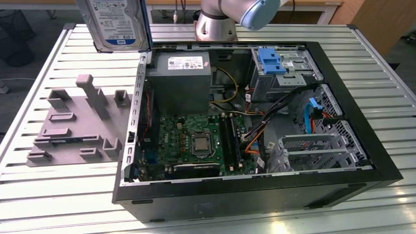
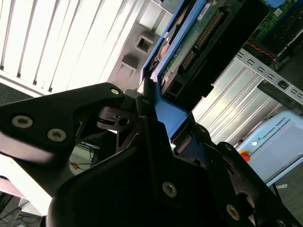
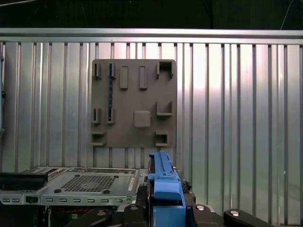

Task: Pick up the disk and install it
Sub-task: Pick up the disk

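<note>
The disk (image 1: 117, 22) hangs upright in the air above the table's far side, at the exterior view's upper left, just off the open computer case's (image 1: 364, 168) far left corner. Its white-and-blue label faces the camera, with a blue frame along one edge. In the second wrist view my gripper (image 2: 151, 109) is shut on the blue frame (image 2: 168, 116), and the drive's green circuit board (image 2: 189, 42) shows beyond it. In the first wrist view the blue frame (image 3: 163, 184) stands between my black fingers (image 3: 201, 210).
A grey fixture plate (image 1: 71, 122) with raised blocks lies on the slatted metal table (image 1: 58, 190), left of the case. Inside the case are a grey power-supply box (image 1: 182, 78), the motherboard (image 1: 195, 141), cables and a drive bay holding a blue bracket (image 1: 272, 61).
</note>
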### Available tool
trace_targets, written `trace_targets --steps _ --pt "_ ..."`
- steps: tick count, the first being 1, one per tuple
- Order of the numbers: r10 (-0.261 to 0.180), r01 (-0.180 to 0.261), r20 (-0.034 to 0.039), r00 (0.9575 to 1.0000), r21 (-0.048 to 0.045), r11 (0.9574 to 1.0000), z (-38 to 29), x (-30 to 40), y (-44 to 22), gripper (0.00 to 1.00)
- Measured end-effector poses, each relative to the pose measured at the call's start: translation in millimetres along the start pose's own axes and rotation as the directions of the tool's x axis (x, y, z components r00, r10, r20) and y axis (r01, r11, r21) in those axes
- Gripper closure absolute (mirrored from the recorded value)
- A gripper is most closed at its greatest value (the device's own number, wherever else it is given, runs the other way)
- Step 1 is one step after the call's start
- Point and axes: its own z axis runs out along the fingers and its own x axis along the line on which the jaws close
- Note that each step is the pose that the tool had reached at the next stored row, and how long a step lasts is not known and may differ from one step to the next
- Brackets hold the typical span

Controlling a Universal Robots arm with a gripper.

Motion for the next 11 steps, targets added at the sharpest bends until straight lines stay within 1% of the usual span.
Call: trace_targets --steps 11 --pt "0.0 0.0 0.0 1.0 0.0 1.0 -0.1 0.0 -4.0 0.64"
